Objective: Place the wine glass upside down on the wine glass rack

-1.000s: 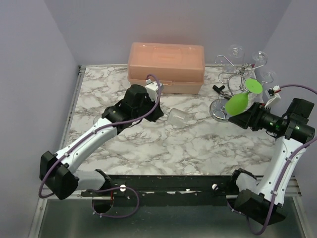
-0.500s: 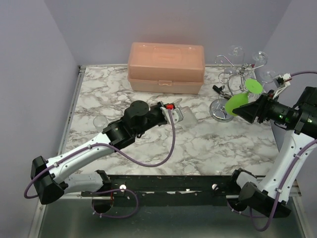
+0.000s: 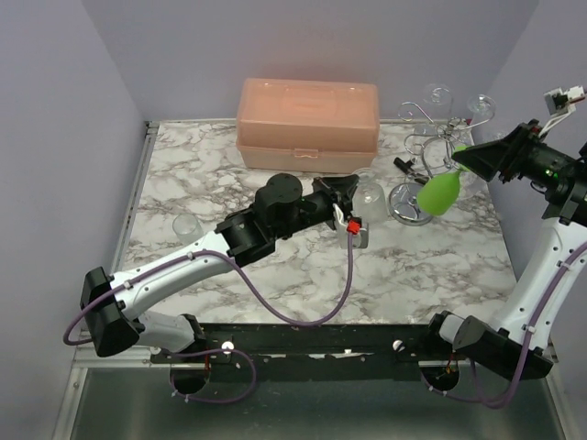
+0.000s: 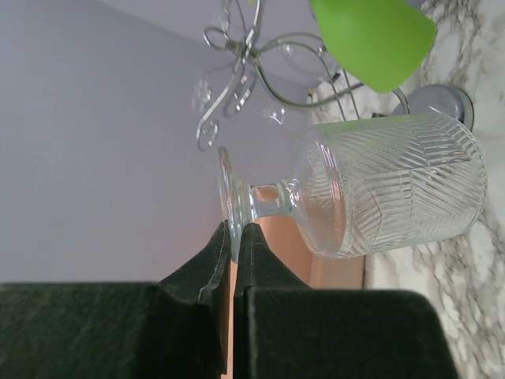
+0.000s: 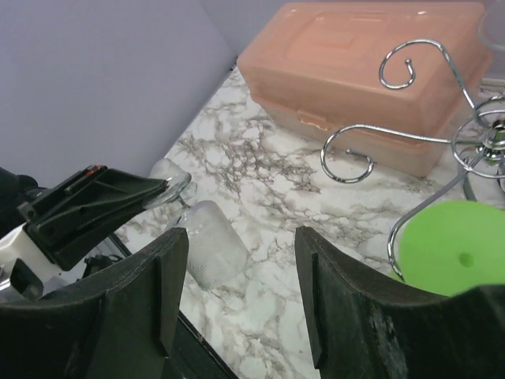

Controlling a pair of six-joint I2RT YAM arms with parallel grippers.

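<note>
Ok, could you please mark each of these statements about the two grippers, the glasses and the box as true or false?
1. The left gripper is shut on the foot of the clear wine glass. True.
2. The right gripper holds the green glass. False: its jaws stand open and empty, and the green glass hangs on the rack.
3. The clear wine glass hangs upside down on the rack. False: the left gripper holds it on its side, beside the rack.
4. A peach-coloured box stands closed at the far edge of the table. True.
</note>
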